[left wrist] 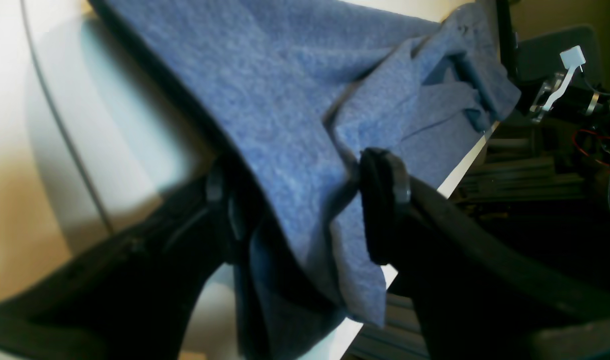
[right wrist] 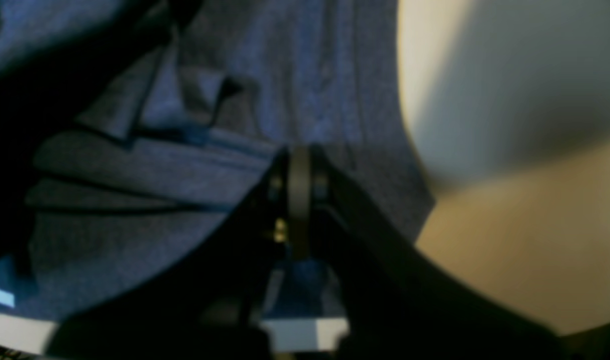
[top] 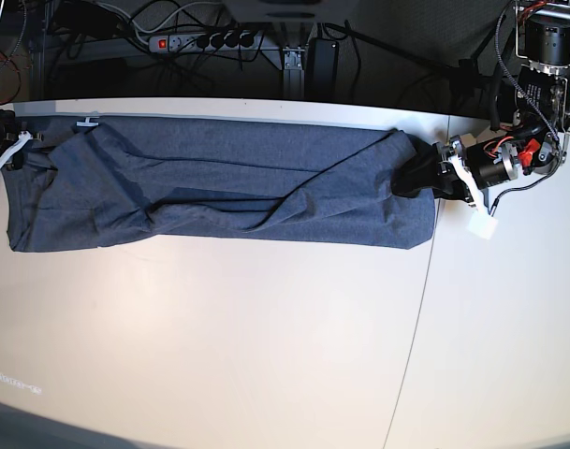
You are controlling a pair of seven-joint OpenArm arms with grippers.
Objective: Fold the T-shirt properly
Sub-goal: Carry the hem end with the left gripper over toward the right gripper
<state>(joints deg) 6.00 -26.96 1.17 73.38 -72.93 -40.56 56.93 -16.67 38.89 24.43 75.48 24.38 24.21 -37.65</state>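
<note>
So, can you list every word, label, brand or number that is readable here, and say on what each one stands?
No text can be read in any view.
T-shirt: only the plain side shows, no lettering visible.
Table: a faint mark near its front left corner, too small to read.
Power strip: no readable label.

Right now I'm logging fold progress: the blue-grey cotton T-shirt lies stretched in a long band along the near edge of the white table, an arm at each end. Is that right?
Not quite. The blue-grey cotton T-shirt lies in a long band along the far edge of the white table, next to the cables, not the near edge. The base view shows it. An arm is at each end, as you said.
</note>
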